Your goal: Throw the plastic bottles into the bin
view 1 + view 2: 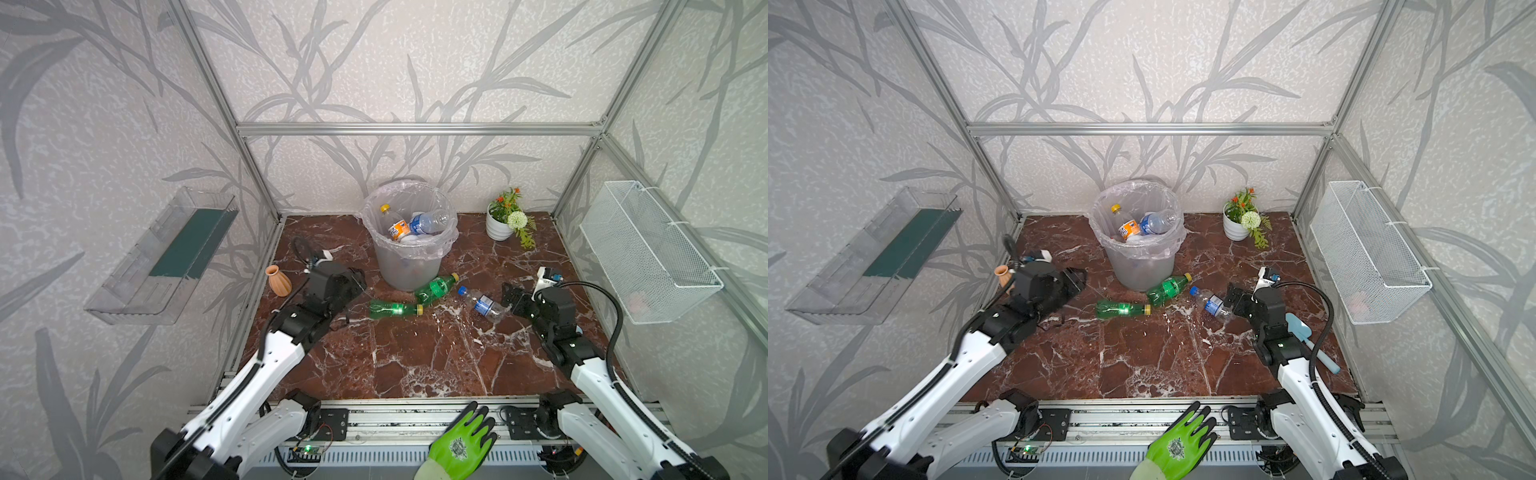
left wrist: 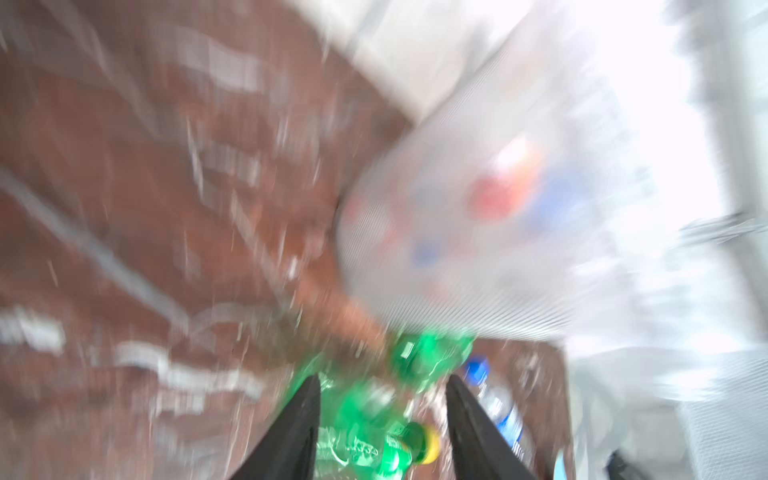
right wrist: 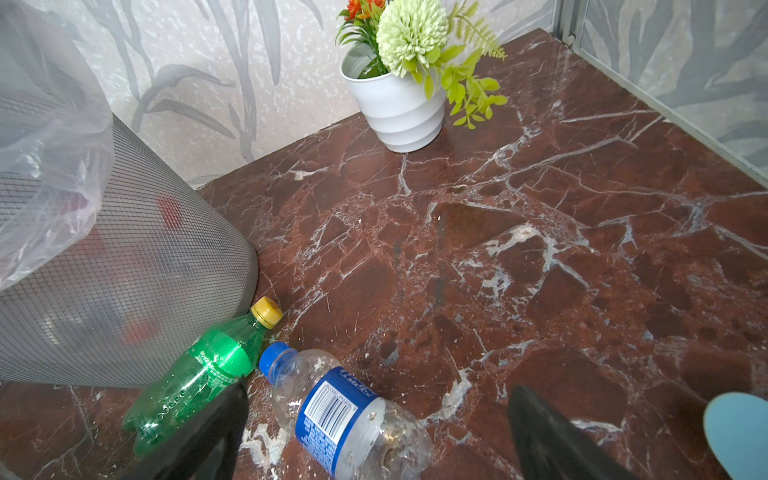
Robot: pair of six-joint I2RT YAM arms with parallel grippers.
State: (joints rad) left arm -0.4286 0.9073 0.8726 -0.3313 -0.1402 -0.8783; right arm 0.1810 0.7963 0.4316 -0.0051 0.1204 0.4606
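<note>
We count three plastic bottles loose on the red-brown marble desk (image 1: 415, 365).

- A green plastic bottle with a yellow cap (image 1: 436, 287) lies right at the foot of the round grey wire-mesh bin (image 1: 409, 272).
- A second green bottle (image 1: 392, 308) lies flat just in front of it, cap to the right.
- A clear bottle with blue cap and blue label (image 1: 482, 305) lies just right of both.

The bin stands at the back middle, lined with a thin translucent bag (image 1: 449, 241). On top inside it are a clear bottle with an orange label (image 1: 395, 224) and a clear bottle with a blue label (image 1: 430, 222).

The left gripper (image 2: 383, 380) hovers just left of the second green bottle. Its jaws are partly apart, with nothing clamped that we can see; that wrist view is smeared.

The right gripper (image 3: 376, 388) is spread wide and holds nothing. The base of the blue-capped bottle lies in its gap.

A terracotta ribbed vase (image 1: 279, 281) stands at the desk's left edge. A white ribbed flower pot (image 1: 498, 228) stands toward the far right corner.
</note>
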